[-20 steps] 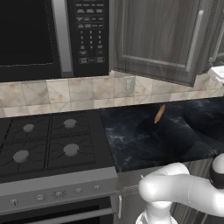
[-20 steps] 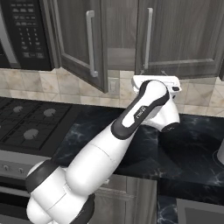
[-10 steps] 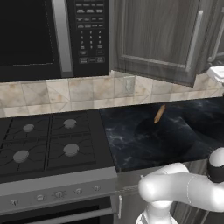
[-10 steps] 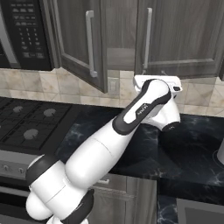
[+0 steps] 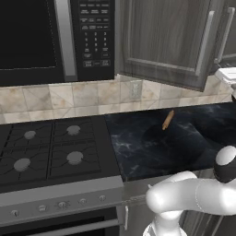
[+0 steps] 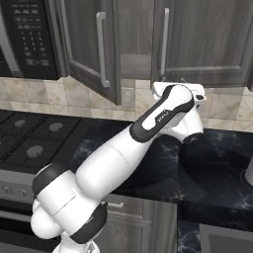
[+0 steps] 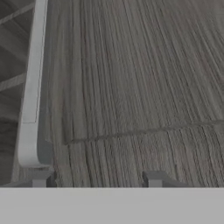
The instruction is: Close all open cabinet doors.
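A: Where is the gripper point(image 7: 96, 179)?

B: Up close against a cabinet door point(image 7: 140, 78), its fingers spread apart and holding nothing, next to the silver handle point(image 7: 33, 87).

A: What could go wrong?

B: A fingertip could catch that handle and slip. The open door point(image 6: 86, 44) sticks out over the counter point(image 6: 217, 163), past the arm point(image 6: 148, 133), beside the microwave point(image 5: 55, 37); there's room to swing it
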Available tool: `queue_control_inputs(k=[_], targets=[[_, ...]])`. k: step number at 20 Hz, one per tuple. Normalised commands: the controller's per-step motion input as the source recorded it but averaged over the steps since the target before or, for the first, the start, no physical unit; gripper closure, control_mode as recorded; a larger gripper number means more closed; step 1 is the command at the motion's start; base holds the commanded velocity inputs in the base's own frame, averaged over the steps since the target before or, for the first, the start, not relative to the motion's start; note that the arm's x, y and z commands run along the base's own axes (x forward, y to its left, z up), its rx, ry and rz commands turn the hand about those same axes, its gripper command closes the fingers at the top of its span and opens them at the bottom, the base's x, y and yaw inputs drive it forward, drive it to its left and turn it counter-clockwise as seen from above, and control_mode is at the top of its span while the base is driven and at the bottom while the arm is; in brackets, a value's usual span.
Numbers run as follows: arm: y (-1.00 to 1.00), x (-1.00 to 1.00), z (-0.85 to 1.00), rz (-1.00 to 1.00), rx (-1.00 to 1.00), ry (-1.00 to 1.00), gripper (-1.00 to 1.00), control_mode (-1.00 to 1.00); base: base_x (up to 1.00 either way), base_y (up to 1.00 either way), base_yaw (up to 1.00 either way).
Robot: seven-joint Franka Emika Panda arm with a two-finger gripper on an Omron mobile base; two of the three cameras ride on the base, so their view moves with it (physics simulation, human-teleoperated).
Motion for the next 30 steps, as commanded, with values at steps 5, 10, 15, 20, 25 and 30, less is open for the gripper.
queue_control_inputs(k=[5, 10, 15, 20, 25, 30], targets=[[0.00, 0.25, 0.00, 0.00, 0.00, 0.00, -1.00, -1.00, 0.00, 0.00, 0.00], [0.00, 0.24, 0.00, 0.00, 0.00, 0.00, -1.00, -1.00, 0.00, 0.00, 0.00], [0.00, 0.22, 0.00, 0.00, 0.00, 0.00, -1.00, -1.00, 0.00, 0.00, 0.00], [0.00, 0.19, 0.00, 0.00, 0.00, 0.00, -1.00, -1.00, 0.00, 0.00, 0.00], [0.00, 0.15, 0.00, 0.00, 0.00, 0.00, -1.00, -1.00, 0.00, 0.00, 0.00], [0.00, 0.14, 0.00, 0.00, 0.00, 0.00, -1.00, -1.00, 0.00, 0.00, 0.00]])
